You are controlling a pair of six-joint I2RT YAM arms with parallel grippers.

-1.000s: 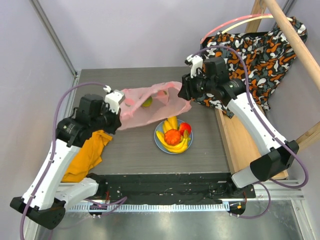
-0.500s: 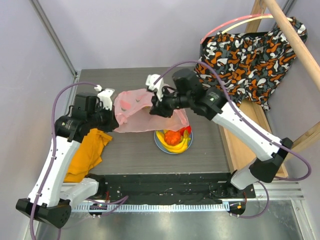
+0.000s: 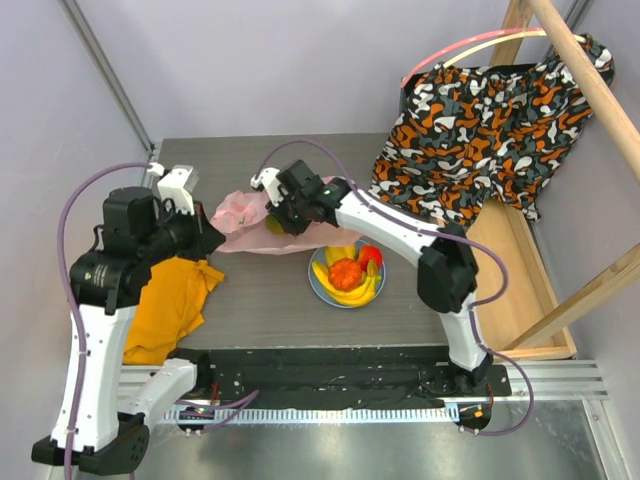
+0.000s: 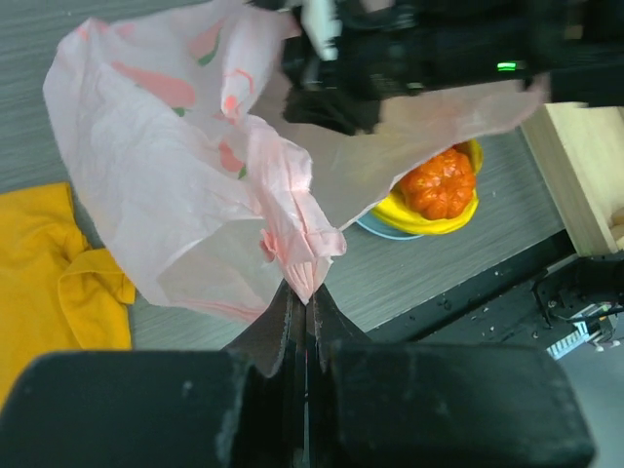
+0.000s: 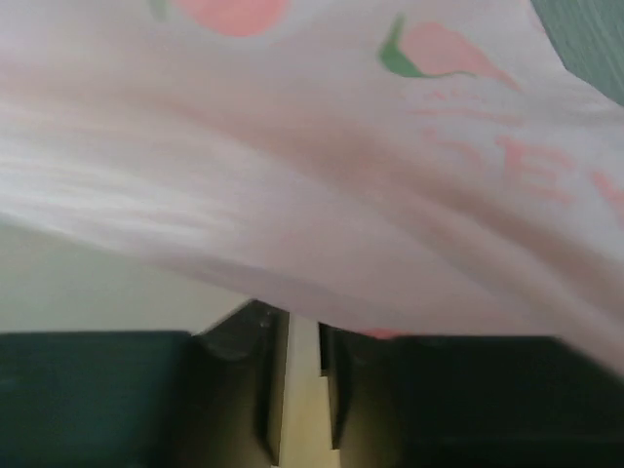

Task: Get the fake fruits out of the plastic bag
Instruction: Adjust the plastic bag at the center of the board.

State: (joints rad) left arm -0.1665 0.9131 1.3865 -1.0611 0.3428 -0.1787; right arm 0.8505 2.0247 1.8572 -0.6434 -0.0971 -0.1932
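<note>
Pink film fills the middle of the top view: the plastic bag (image 3: 240, 222) hangs bunched over the table (image 3: 260, 320), between the two arms. The left hand (image 3: 213, 238) grips its left end. The right hand (image 3: 277, 214) is at the bag's middle, on or in the mouth. A dull green-yellow lump (image 3: 272, 225) just beside it is probably the one fruit left inside. Three of the fake fruits (image 3: 347, 275), banana bunch, orange ridged one and red one, lie on the blue plate (image 3: 316, 285) near the bag. An orange cloth (image 3: 170, 305) lies under the left arm.

The left wrist view shows that hand's fingers (image 4: 278, 327) pressed together on a gathered fold of the film, with the bag spreading away from them and the right hand dark at its middle. The hold looks firm, and the left arm would do best to hold the fold high and taut so the mouth gapes.

The right wrist view is almost all film, close against the lens. The fingers (image 5: 249, 375) at the bottom stand with only a narrow slit between them, and whether they pinch film, fruit or nothing cannot be told. As a judgement, the right hand should take the fruit itself rather than a layer of plastic, draw it out through the mouth, and carry it to the plate
</note>
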